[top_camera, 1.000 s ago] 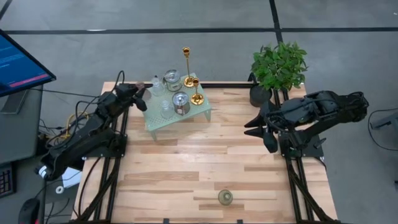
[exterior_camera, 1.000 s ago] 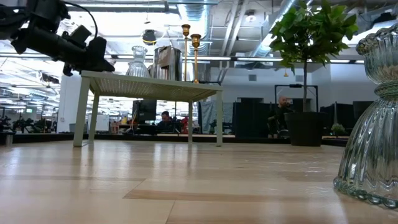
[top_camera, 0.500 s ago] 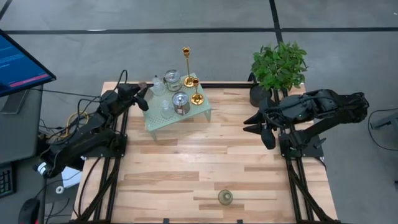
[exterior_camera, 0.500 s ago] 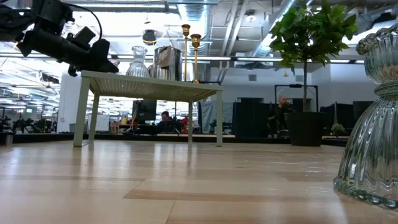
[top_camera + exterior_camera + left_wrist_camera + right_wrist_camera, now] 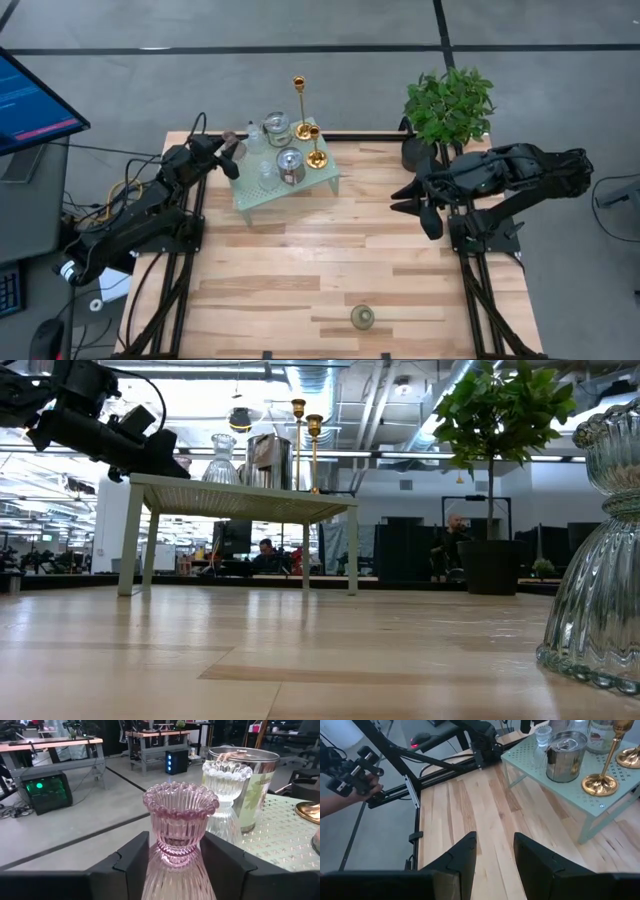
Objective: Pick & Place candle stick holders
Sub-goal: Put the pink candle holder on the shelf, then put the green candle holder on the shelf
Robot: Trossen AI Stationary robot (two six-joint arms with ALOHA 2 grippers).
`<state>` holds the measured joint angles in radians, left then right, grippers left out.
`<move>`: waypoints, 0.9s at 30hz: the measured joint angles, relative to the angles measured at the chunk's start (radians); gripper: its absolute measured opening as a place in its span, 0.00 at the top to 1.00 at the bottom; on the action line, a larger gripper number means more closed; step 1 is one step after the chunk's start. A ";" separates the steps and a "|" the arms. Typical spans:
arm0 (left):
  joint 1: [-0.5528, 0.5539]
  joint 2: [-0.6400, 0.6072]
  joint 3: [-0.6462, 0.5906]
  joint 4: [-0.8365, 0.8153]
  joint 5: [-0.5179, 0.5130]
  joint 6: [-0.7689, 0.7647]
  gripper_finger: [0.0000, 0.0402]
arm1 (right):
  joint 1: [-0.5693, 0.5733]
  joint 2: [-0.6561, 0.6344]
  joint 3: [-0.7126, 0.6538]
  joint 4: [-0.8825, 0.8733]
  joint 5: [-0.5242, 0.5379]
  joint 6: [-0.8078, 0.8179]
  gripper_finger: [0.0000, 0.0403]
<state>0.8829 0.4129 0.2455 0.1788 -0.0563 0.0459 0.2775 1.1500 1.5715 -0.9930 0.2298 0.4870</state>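
Note:
My left gripper point(image 5: 226, 152) point(image 5: 175, 856) is shut on a pink ribbed glass holder point(image 5: 180, 820) at the far left corner of the mint-green rack point(image 5: 262, 197). On the rack stand a tall gold candlestick point(image 5: 299, 100), a short gold one point(image 5: 316, 146), a silvery cup point(image 5: 291, 166), a labelled jar point(image 5: 250, 780) and clear glass holders point(image 5: 226, 790). A greenish glass holder point(image 5: 362, 317) stands on its base on the table near the front edge and looms large in the low view point(image 5: 600, 550). My right gripper point(image 5: 410, 197) point(image 5: 495, 851) is open and empty at the table's right. My left gripper pinches the pink holder between its two fingers point(image 5: 131, 862) at the narrow neck point(image 5: 156, 851) below the beaded rim. The fingers lie about level and come from the table's left side. The holder stands upright; its base is hidden, so I cannot tell whether it rests on the rack.
A potted green plant point(image 5: 447, 105) stands at the far right corner, just behind my right arm. The wooden table point(image 5: 300, 270) stretches between the rack and the greenish holder. A monitor point(image 5: 30, 100) stands off the table's left. A person's hand point(image 5: 350, 785) holding a controller shows beyond the table.
My left gripper has edged with the pink holder toward the rack's far left corner, still shut on it. My right gripper has shifted a little toward the far edge and stays open.

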 joint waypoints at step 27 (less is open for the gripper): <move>-0.001 -0.033 0.172 -0.367 -0.028 0.033 0.36 | 0.000 0.000 0.000 0.016 -0.023 -0.024 0.70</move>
<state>0.8822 0.3801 0.4179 -0.1887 -0.0843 0.0789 0.2775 1.1500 1.5715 -0.9766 0.2072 0.4628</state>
